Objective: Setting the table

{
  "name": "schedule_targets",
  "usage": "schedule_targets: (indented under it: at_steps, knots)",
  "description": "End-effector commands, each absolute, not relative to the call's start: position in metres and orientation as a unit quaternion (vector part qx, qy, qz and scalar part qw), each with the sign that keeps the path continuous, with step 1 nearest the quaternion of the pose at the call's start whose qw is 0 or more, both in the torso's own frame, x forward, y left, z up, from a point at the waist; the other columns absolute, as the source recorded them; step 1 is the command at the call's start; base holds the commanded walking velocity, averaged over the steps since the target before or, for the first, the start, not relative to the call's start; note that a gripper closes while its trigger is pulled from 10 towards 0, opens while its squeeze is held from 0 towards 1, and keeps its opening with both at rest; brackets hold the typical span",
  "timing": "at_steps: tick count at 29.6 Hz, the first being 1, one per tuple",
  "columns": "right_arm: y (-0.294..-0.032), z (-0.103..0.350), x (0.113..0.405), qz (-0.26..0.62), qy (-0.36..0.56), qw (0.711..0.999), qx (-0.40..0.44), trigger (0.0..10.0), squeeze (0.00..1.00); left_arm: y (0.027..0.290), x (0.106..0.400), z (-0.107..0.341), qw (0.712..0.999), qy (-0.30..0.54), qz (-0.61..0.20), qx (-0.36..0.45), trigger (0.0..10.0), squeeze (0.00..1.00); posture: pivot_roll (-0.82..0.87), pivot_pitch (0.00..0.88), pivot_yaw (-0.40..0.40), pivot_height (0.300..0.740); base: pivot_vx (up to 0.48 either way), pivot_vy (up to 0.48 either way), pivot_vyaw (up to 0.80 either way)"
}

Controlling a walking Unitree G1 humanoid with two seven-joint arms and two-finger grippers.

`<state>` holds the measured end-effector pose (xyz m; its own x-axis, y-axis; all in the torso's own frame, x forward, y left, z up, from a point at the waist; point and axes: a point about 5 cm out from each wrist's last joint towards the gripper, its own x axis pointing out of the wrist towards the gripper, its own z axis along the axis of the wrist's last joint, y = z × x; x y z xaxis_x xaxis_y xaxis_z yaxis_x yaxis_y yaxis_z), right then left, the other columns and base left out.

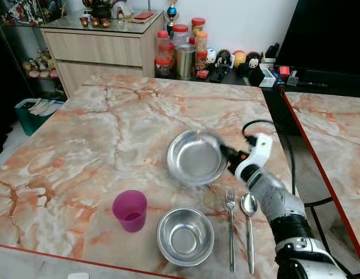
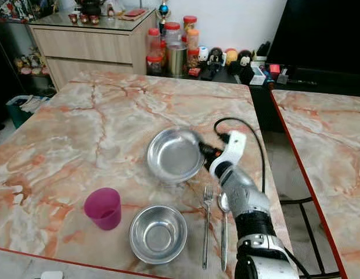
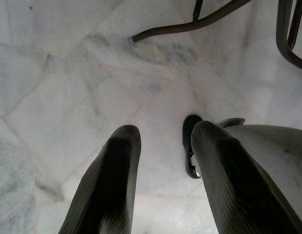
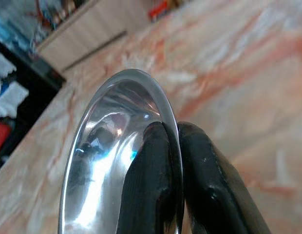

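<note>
Marble worktop [image 1: 99, 133] is sitting in a living rm w/ cabinet behind. Right pincer [image 1: 225, 152] is pinching the rim of a steel plate [image 1: 194, 158] mid-worktop, above bowl [image 1: 185, 236], fork [image 1: 230, 224], spoon [image 1: 249, 228]; pink cup [image 1: 130, 210] to the left. Plate is prob. light, stiff, slick, so the rim is the place to grip. Right wrist view is showing one finger [image 4: 146, 180] inside the rim, one outside. Left pincer [image 3: 163, 190] is hanging spread over the floor.

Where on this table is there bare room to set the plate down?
Bare marble table spreads behind and left of the plate held by the right gripper. Crowded near edge: pink cup, bowl, fork, spoon.
</note>
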<state>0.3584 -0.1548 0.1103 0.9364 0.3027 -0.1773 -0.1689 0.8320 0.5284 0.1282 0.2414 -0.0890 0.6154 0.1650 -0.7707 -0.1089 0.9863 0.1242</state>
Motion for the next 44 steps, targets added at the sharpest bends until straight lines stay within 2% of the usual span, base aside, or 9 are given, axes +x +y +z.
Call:
schedule_targets:
  at_steps: [1, 2, 3, 5, 7, 13, 18, 22, 44]
  knots:
    - [-0.155, 0.123, 0.363, 0.123, 0.097, 0.954, 0.253, 0.0, 0.0, 0.238, 0.129, -0.09, 0.897, 0.435, 0.077, 0.028, 10.0, 0.0, 0.05, 0.0, -0.05, 0.74, 0.0, 0.0, 0.0]
    - [-0.155, 0.123, 0.363, 0.124, 0.096, 0.955, 0.251, 1.8, 0.0, 0.238, 0.129, -0.09, 0.897, 0.435, 0.077, 0.028, 10.0, 0.0, 0.05, 0.0, -0.046, 0.74, 0.0, 0.0, 0.0]
    - [-0.15, 0.132, 0.364, 0.129, 0.066, 0.96, 0.241, 10.0, 0.0, 0.236, 0.132, -0.089, 0.899, 0.43, 0.079, 0.024, 10.0, 0.0, 0.05, 0.0, -0.044, 0.74, 0.0, 0.0, 0.0]
    - [-0.147, 0.139, 0.365, 0.132, 0.043, 0.962, 0.233, 10.0, 0.0, 0.235, 0.135, -0.089, 0.9, 0.427, 0.08, 0.021, 10.0, 0.0, 0.05, 0.0, -0.044, 0.74, 0.0, 0.0, 0.0]
    - [-0.13, 0.161, 0.364, 0.143, -0.034, 0.959, 0.241, 10.0, 0.0, 0.228, 0.142, -0.088, 0.905, 0.417, 0.087, 0.007, 10.0, 0.0, 0.05, 0.0, -0.039, 0.74, 0.0, 0.0, 0.0]
    - [-0.114, 0.174, 0.363, 0.146, -0.079, 0.951, 0.26, 10.0, 0.0, 0.227, 0.144, -0.087, 0.906, 0.407, 0.116, -0.013, 10.0, 0.0, 0.05, 0.0, -0.044, 0.74, 0.0, 0.0, 0.0]
    - [-0.104, 0.186, 0.364, 0.149, -0.11, 0.952, 0.244, 10.0, 0.0, 0.225, 0.148, -0.087, 0.907, 0.403, 0.123, -0.023, 10.0, 0.0, 0.05, 0.0, -0.046, 0.74, 0.0, 0.0, 0.0]
    - [-0.106, 0.189, 0.366, 0.144, -0.117, 0.954, 0.234, 10.0, 0.0, 0.224, 0.146, -0.087, 0.906, 0.404, 0.122, -0.024, 10.0, 0.0, 0.05, 0.0, -0.046, 0.74, 0.0, 0.0, 0.0]
    - [-0.119, 0.189, 0.37, 0.123, -0.127, 0.959, 0.22, 10.0, 0.0, 0.227, 0.14, -0.089, 0.904, 0.409, 0.122, -0.024, 10.0, 0.0, 0.06, 0.0, -0.049, 0.74, 0.0, -0.264, 0.0]
